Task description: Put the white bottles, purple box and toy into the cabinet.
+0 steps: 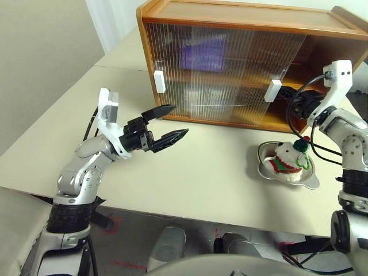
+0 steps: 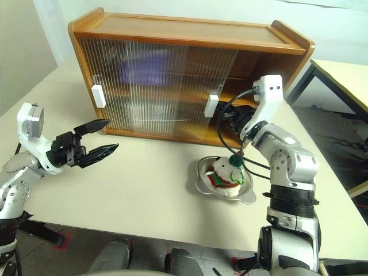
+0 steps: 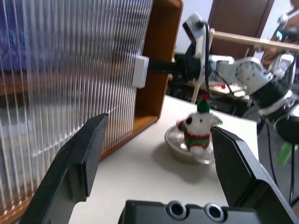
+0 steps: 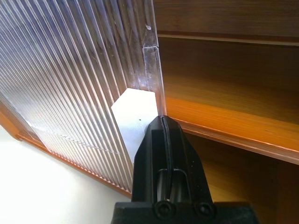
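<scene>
With my right claw [image 4: 164, 140] pinched shut against the white handle [image 4: 134, 116], I am sliding the cabinet [image 1: 241, 17] door while my left claw [image 1: 167, 123] is hanging wide open; next I judge the toy [image 1: 289, 161], sitting in the bowl [image 1: 264, 169] near the cabinet's right end, needs grasping.

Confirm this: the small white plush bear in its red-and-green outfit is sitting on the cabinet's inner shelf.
Wrong place. The small white plush bear sits in the shiny metal bowl on the table, in front of the wooden cabinet, as the left eye view shows.
</scene>
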Motion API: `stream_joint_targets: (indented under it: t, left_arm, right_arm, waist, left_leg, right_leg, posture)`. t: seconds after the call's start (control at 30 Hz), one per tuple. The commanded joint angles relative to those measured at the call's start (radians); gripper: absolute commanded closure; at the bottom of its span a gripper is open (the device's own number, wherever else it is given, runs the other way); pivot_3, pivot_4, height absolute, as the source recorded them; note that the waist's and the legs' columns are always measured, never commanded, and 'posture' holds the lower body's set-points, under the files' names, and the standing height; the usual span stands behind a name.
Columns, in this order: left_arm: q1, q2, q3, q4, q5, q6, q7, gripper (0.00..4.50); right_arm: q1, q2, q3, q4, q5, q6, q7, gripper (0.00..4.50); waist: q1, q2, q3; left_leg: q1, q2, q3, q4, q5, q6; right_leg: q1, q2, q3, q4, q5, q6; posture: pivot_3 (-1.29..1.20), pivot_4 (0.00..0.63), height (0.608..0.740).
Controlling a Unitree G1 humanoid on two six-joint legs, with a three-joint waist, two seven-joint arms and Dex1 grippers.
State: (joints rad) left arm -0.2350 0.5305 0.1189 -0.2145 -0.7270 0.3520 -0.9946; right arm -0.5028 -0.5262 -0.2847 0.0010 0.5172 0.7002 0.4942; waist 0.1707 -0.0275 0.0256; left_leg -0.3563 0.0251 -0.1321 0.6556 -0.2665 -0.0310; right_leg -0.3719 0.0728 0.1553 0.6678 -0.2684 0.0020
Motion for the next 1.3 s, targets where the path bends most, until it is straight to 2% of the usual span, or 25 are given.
stream_joint_targets:
  t: [0.03,1.3]
  left_arm:
    - [-0.013,0.001,0.005,-0.009,-0.005,0.013,0.005,0.0]
    - [0.005,0.013,-0.005,-0.008,0.044,-0.003,0.001,0.0]
  right_arm:
    - [-0.032,0.014,0.034,-0.004,0.004,0.015,0.006,4.48]
    - [-0.122,0.147,0.126,-0.006,0.006,0.054,0.014,4.48]
  waist:
    - [0.0,0.0,0.0]
    - [0.033,0.001,0.0]
  left_leg:
    - [0.0,0.0,0.0,0.0,0.0,0.0]
    - [0.0,0.005,0.004,-0.008,0.002,-0.004]
  right_leg:
    - [0.0,0.0,0.0,0.0,0.0,0.0]
    - [-0.01,0.003,0.0,0.001,0.005,-0.01]
  posture:
    - [0.28,0.039,0.74]
    - [0.3,0.043,0.74]
